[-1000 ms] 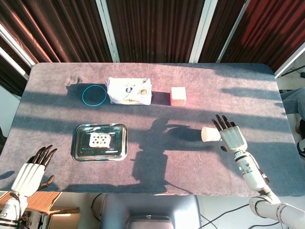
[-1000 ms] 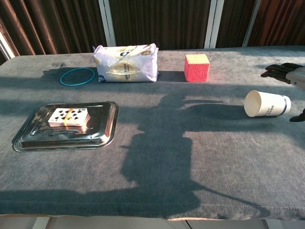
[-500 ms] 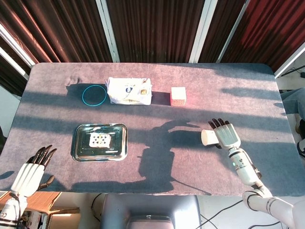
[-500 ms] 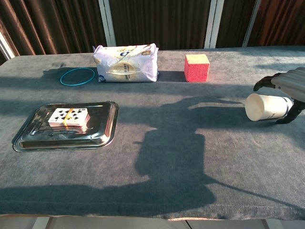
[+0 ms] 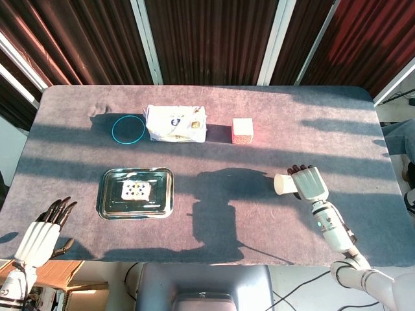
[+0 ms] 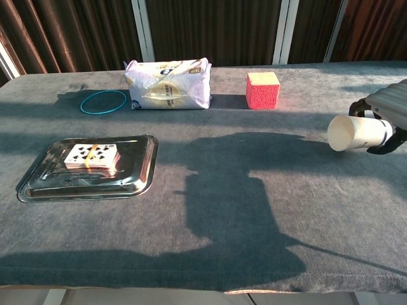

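Observation:
A white paper cup (image 5: 284,184) (image 6: 354,132) lies on its side at the table's right, mouth toward the left. My right hand (image 5: 309,183) (image 6: 389,109) wraps over its base end, fingers curled around it, and the cup seems slightly raised off the cloth. My left hand (image 5: 45,228) hangs open over the table's near left corner, fingers spread, touching nothing; the chest view does not show it.
A metal tray (image 5: 111,202) (image 6: 141,170) holding a deck of cards (image 5: 136,189) (image 6: 91,155) sits front left. At the back lie a teal ring (image 5: 128,129) (image 6: 103,101), a white tissue pack (image 5: 174,123) (image 6: 168,83) and a red sponge cube (image 5: 242,131) (image 6: 262,89).
My right hand moved over the lying cup from its right side and closed its fingers around it. The cup has lifted a little. The left hand stayed where it was.

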`<state>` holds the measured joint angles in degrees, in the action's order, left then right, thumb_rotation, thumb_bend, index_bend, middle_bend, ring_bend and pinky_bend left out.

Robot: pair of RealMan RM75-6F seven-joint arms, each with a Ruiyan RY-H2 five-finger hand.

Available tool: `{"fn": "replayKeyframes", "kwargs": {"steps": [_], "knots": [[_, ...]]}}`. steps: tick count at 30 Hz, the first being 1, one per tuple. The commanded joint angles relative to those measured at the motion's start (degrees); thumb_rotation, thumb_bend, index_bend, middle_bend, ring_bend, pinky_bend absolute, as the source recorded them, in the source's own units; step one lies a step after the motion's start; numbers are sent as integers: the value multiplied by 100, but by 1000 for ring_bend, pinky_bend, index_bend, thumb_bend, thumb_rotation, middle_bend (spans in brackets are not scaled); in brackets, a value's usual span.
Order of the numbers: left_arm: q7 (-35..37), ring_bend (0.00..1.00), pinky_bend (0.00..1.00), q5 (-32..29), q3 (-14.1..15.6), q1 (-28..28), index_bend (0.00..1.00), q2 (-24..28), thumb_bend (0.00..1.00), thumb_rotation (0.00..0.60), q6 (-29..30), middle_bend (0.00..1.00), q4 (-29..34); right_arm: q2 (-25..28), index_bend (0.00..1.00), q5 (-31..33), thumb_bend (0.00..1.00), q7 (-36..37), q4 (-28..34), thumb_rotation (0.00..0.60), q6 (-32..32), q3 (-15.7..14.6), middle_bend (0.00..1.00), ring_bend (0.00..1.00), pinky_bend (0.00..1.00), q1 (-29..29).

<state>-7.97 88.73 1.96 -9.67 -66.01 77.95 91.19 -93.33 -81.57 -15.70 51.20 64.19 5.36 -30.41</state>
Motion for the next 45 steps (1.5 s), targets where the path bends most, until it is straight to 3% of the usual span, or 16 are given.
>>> {"fn": "replayKeyframes", "kwargs": {"steps": [1,5,10,15,21,27,39,42,45], "knots": [[3,0,281,-3,-2,0,52,1,302,600,0,2,1,69,755,-505,494,-106,-64,600,775,-104,516,529,710,64],[7,0,281,2,-1,3,52,4,302,600,7,2,4,223,755,-1151,494,-964,-87,600,1553,-297,519,529,709,63],[7,0,281,3,-2,7,51,6,301,600,17,2,8,474,763,-1990,494,-3129,-124,600,2006,-588,523,529,702,-53],[7,0,281,12,1,6,52,6,302,600,15,2,9,799,765,-2314,494,-4816,228,600,1521,-761,523,522,685,-180],[41,0,282,-2,-8,5,51,13,302,600,14,2,2,989,751,-2116,494,-5979,673,600,665,-693,523,499,644,-276],[58,0,282,-8,-7,0,52,21,298,600,-2,3,4,866,701,-1929,476,-6519,749,600,70,-658,523,445,584,-338],[103,0,283,-6,-4,19,52,48,299,600,25,16,15,567,594,-1863,469,-6345,496,600,-107,-680,480,350,542,-324],[97,0,283,-9,-6,19,51,45,299,600,24,16,15,545,488,-1840,443,-6239,461,600,-53,-671,422,290,522,-287],[86,0,283,-15,-6,17,52,43,299,600,14,16,19,539,283,-1857,387,-6009,424,600,11,-688,322,222,495,-270]]}}
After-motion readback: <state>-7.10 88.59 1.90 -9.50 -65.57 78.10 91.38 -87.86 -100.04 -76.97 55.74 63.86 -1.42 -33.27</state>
